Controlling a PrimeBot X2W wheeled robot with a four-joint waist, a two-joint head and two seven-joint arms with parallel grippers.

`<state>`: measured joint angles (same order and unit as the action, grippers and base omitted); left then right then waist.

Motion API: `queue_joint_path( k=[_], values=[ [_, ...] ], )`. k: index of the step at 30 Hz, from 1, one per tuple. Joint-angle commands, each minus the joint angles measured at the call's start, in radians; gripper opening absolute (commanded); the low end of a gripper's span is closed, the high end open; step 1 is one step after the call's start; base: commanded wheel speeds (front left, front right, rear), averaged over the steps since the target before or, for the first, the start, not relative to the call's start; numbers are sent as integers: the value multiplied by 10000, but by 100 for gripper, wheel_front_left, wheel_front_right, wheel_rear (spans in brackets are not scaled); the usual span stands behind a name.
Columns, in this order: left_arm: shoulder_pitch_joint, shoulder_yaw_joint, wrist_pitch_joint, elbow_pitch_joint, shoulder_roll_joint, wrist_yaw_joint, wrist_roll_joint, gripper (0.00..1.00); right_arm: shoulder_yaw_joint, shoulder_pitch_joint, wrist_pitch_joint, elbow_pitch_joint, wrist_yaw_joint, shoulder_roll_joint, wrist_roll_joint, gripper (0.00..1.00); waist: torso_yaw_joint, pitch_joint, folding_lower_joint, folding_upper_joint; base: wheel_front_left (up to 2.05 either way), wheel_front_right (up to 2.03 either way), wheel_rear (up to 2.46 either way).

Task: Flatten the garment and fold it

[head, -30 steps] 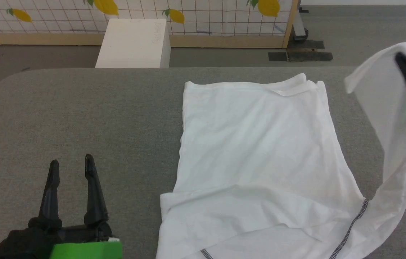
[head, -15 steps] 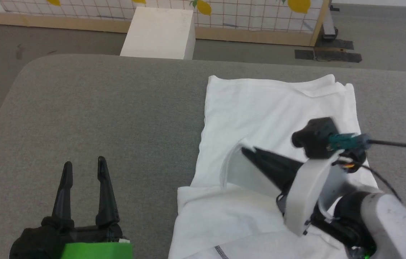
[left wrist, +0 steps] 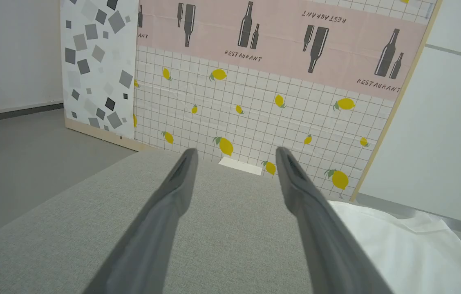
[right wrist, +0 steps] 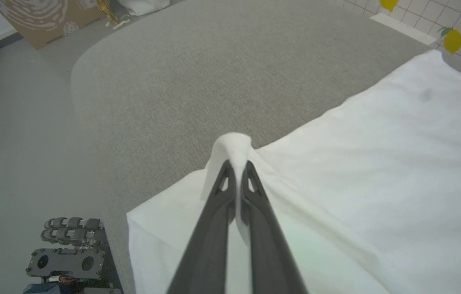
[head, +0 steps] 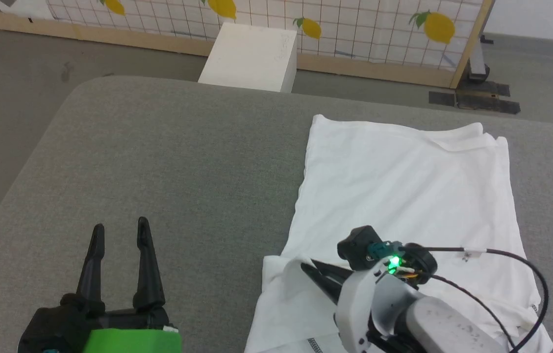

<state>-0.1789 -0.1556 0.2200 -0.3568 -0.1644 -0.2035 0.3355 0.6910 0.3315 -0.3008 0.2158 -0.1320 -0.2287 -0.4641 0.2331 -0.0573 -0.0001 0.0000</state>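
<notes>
on the garment [head: 404, 186], right gripper [right wrist: 236, 164] jaws clamp a fold; left gripper [head: 119, 229] jaws gape.

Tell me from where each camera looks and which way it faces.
Head view: on the head, facing down at the table and garment; left gripper and right gripper show.
Left wrist view: on the left wrist, facing across the table toward the lemon screen; open left gripper shows.
Right wrist view: on the right wrist, facing down; right gripper pinches the garment.
All three share the table and garment.
</notes>
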Motion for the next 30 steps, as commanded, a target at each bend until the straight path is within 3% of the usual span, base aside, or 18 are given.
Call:
queue_joint_path(
  k=[1,5,9,13,17,23,30],
  values=[
    [60,-11,-54,28,-81,60,26,100,31,202,232,325,13,212,38,100,-2,140,1,0,0,0,0],
    [54,-45,-119,29,-133,90,55,100,70,414,731,832,13,631,-296,100,-145,217,1,0,0,0,0],
    [103,-77,-143,-35,-185,113,44,100,-653,582,1152,473,13,411,-591,100,-381,144,1,0,0,0,0],
    [186,-161,-126,-118,-178,123,5,100,-2394,280,1522,-408,13,-140,-411,100,-682,-34,1,0,0,0,0],
    [255,-252,-89,-147,-141,114,-42,100,-4679,-674,1701,-1584,13,-520,519,100,-1008,-215,1,0,0,0,0],
    [289,-336,8,-96,-95,166,-15,100,-7724,-2682,1443,-3768,13,81,2184,100,-1549,-409,1,0,0,0,0],
    [106,-202,182,177,102,115,192,100,-8991,-4151,1452,-4971,13,1476,3241,100,-2100,-535,1,0,0,0,0]
  ],
)
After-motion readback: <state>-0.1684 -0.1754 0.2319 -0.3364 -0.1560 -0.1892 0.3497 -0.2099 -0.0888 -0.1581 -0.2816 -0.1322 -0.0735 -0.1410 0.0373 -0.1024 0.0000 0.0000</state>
